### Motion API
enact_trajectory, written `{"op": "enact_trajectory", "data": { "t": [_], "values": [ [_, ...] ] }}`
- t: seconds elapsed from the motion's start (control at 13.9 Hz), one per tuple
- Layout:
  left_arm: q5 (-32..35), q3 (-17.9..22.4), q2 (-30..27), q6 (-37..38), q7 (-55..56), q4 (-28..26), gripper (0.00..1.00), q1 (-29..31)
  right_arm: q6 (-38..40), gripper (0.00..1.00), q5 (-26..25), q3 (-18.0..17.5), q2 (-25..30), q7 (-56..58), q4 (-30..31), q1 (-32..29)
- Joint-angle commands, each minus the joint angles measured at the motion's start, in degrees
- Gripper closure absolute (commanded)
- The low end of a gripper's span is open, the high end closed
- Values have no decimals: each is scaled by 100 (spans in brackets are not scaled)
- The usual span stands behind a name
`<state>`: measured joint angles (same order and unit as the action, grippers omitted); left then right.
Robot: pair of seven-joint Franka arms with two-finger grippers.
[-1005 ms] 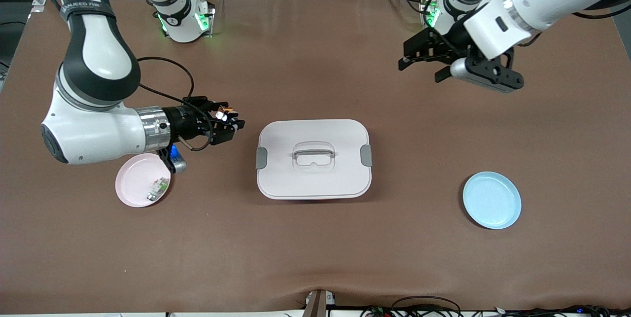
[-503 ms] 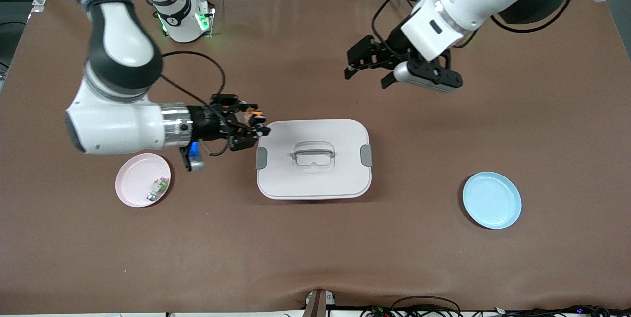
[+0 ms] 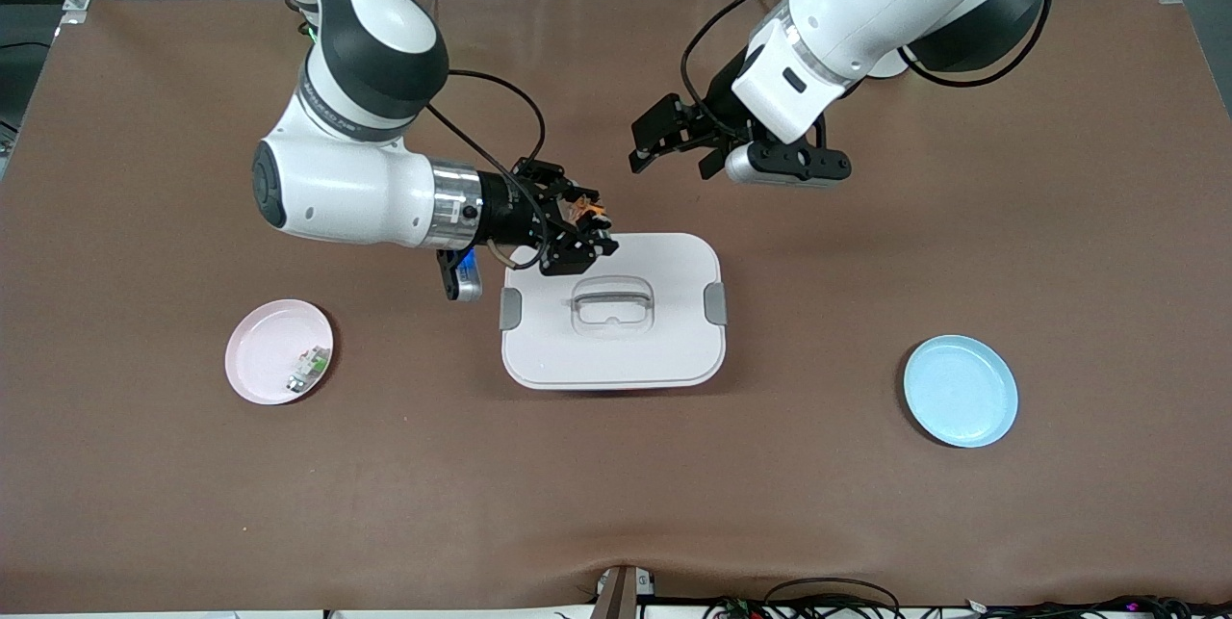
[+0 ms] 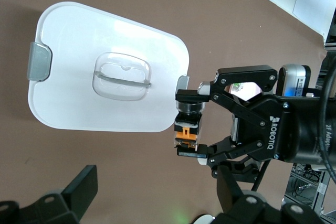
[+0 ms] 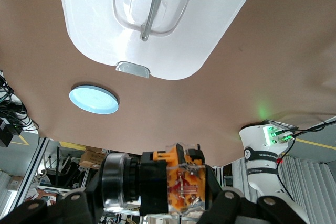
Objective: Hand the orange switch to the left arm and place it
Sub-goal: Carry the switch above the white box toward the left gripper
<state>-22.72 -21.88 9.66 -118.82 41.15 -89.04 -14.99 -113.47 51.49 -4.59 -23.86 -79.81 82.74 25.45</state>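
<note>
Orange switch (image 3: 589,211) sits clamped in right tool (image 3: 589,232), seemingly over box (image 3: 674,349).

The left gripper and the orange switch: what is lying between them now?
Nothing: the front view shows only bare brown table under the gap between the open left gripper and the orange switch, held by the right gripper over the box edge.

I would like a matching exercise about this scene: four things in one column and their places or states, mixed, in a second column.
Things:
1. orange switch
2. left end effector
3. blue plate
4. green-and-white part

Places or states:
A. on the pink plate
B. open, holds nothing
C. held in the right end effector above a corner of the box
D. empty, toward the left arm's end of the table

Pairs: 1-C, 2-B, 3-D, 4-A
</note>
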Motion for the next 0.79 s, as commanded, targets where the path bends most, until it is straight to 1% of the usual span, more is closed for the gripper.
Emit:
{"op": "enact_trajectory", "data": {
  "t": [0.0, 0.14, 0.36, 0.43, 0.57, 0.72],
  "values": [
    [145, 9, 115, -263, 70, -43, 0, -118, -70, 85, -8, 72, 101, -200, 41, 91],
    [390, -17, 220, -544, 16, -131, 2, -136, -79, 84, -43, 81, 101, -324, 23, 170],
    [427, -35, 457, -1124, 7, -149, 2, -311, -149, 84, -78, 72, 101, -350, 23, 232],
    [461, -35, 484, -1230, -10, -236, 4, -355, -254, 84, -96, 72, 101, -359, 32, 284],
    [619, -35, 431, -1257, -98, -456, 7, -364, -325, 84, -122, 72, 101, -412, 32, 346],
    [620, -35, 458, -1257, -151, -483, 10, -373, -325, 84, -131, 72, 92, -412, 32, 347]
  ]
}}
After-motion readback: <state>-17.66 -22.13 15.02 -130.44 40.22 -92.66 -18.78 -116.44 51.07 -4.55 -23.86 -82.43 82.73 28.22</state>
